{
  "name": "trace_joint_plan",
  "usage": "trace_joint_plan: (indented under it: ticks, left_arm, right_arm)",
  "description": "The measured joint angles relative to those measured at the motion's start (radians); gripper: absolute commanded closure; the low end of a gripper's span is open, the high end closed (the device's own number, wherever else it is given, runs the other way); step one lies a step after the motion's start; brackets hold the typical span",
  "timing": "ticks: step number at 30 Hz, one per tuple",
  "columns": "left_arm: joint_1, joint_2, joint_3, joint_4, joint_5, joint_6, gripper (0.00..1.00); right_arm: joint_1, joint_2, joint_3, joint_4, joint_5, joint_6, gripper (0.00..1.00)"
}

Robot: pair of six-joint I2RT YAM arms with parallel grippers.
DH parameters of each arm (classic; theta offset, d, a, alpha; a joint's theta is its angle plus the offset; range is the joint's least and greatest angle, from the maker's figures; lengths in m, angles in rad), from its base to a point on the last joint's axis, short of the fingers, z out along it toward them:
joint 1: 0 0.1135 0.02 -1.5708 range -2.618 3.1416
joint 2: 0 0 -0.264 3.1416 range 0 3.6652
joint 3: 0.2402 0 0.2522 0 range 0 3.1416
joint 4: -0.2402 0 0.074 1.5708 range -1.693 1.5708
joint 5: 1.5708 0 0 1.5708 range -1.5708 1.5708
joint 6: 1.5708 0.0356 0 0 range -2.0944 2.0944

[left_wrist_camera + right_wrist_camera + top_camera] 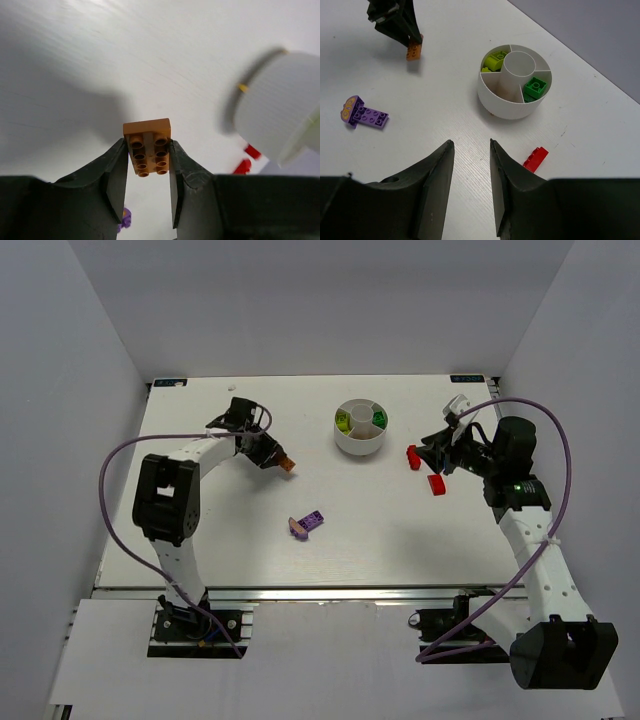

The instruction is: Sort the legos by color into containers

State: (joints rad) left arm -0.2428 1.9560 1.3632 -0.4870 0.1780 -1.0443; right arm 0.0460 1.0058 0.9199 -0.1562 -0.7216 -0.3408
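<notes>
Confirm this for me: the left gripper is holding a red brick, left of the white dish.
Not red: the left gripper holds an orange brick, as the left wrist view shows. It is indeed left of the white dish.

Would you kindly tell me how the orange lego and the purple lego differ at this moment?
The orange lego is clamped in the left gripper; the purple lego lies loose on the table. The orange lego is a short, chunky block; the purple lego is a longer, flat plate with a rounded purple-and-yellow piece at one end. Both are outside the white dish.
</notes>
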Motion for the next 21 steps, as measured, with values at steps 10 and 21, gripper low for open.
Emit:
trace_joint_plan:
  ticks: [10,21]
  left_arm:
    - [-0.177,-0.163,-0.042,0.287,0.087,0.161,1.0]
    - [-0.381,-0.044,0.116,0.518,-0.001,0.287,1.0]
  right_arm:
    - [0.0,0.004,0.0,-0.006,0.0,-0.002,0.6]
    - [0.0,-0.002,0.0,-0.022,0.005,-0.01,0.6]
